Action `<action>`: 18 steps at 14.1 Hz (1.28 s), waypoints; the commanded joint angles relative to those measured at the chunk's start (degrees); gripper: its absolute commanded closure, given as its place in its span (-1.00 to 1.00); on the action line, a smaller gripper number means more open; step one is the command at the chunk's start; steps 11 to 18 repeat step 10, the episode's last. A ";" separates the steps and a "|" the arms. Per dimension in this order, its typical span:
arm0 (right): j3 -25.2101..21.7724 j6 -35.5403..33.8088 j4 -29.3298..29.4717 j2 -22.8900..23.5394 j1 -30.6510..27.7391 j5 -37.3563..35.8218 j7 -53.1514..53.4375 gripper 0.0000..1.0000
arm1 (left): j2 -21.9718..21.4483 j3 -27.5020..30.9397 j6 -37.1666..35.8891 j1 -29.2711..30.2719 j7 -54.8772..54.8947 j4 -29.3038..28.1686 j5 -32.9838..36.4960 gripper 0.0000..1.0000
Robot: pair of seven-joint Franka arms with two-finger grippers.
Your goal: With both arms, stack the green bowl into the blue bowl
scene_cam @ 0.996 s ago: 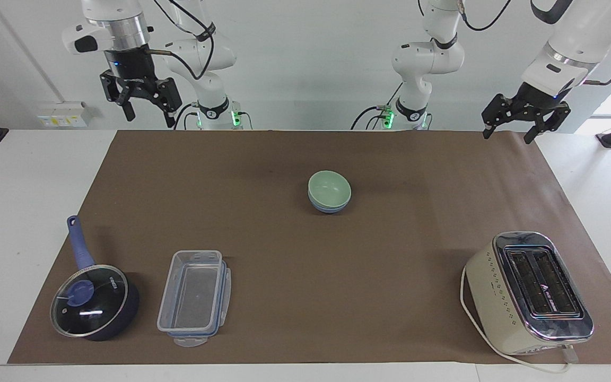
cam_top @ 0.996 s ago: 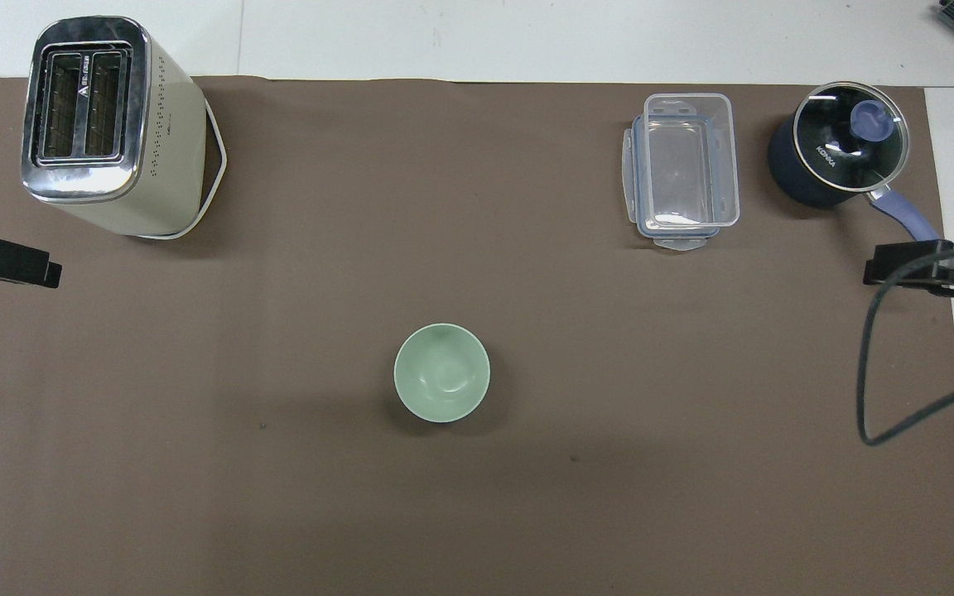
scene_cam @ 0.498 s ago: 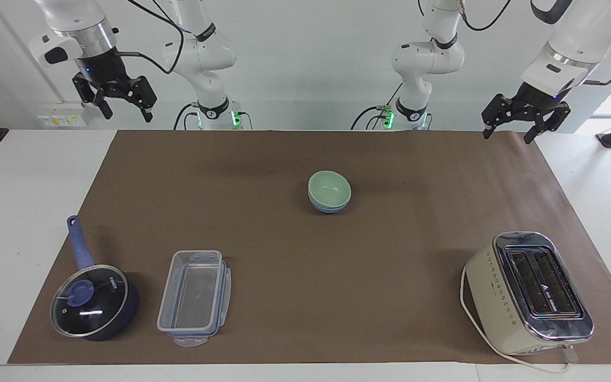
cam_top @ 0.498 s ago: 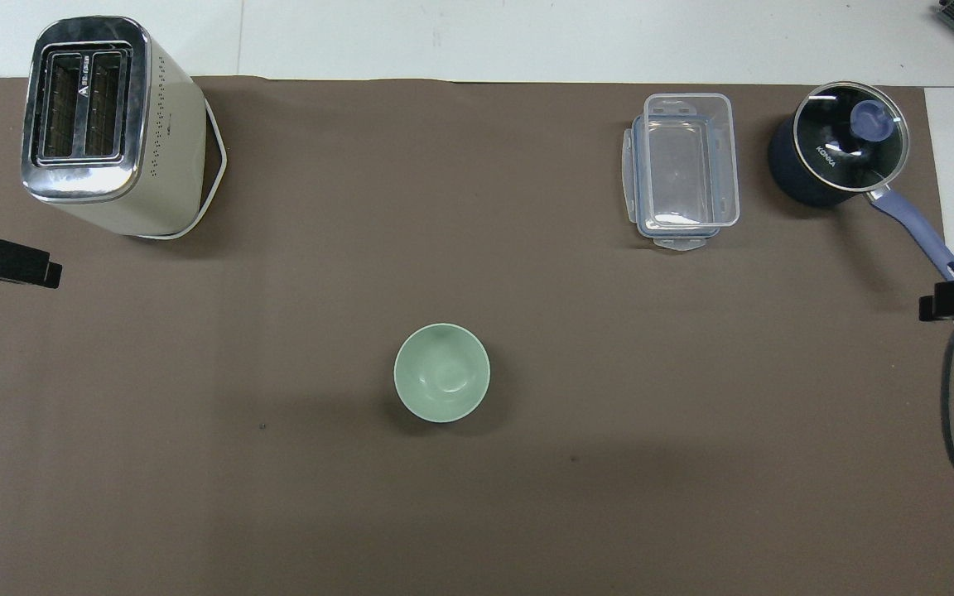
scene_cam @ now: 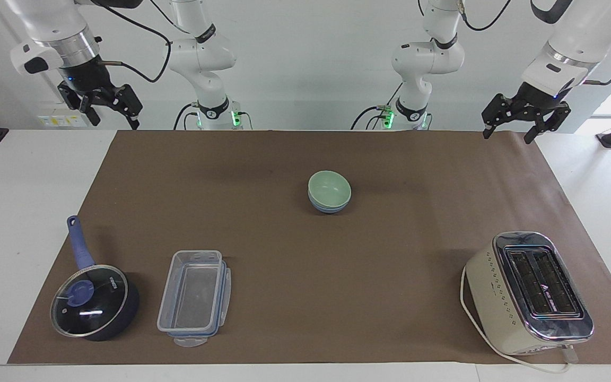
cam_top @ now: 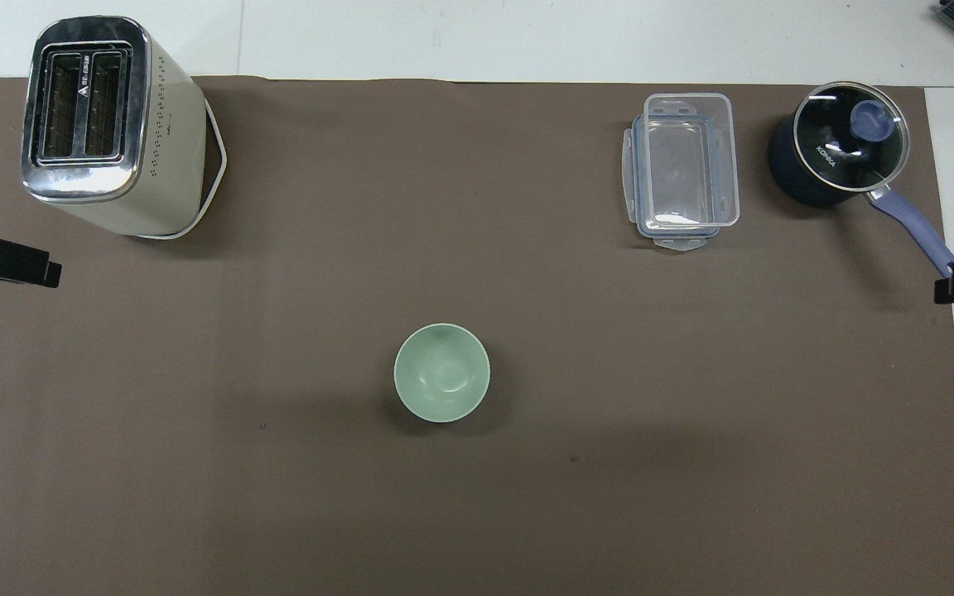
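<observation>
We see the green bowl (scene_cam: 330, 186) nested mouth-up in the blue bowl (scene_cam: 329, 208) at mid-mat; round, it has no long axis. Our left gripper (scene_cam: 512, 132) hangs raised at two o'clock from the bowls, fingers spread, empty. Our right gripper (scene_cam: 114, 121) hangs at ten o'clock, likewise spread. From overhead the blue bowl is hidden

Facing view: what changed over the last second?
The right gripper, open and empty, swung outward, off the brown mat toward the right arm's end of the table. Nothing was grasped or released. The left gripper stayed open and raised; the green bowl stayed nested in the blue bowl.
</observation>
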 commanded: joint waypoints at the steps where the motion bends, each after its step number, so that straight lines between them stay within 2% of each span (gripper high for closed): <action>1: 0.45 -0.29 1.14 0.50 -0.06 0.81 -4.04 -1.00 | -0.15 -0.36 0.00 0.50 0.58 0.65 0.85 -1.00; 4: 1.06 -0.65 0.79 0.32 0.47 -1.91 -4.49 -1.00 | -0.15 -0.36 -0.09 0.50 0.58 0.65 0.85 -1.00; 18: 1.07 -0.29 0.70 0.32 0.38 -1.48 -4.15 -1.00 | -0.24 -0.36 -0.09 0.50 0.32 0.56 0.85 -1.00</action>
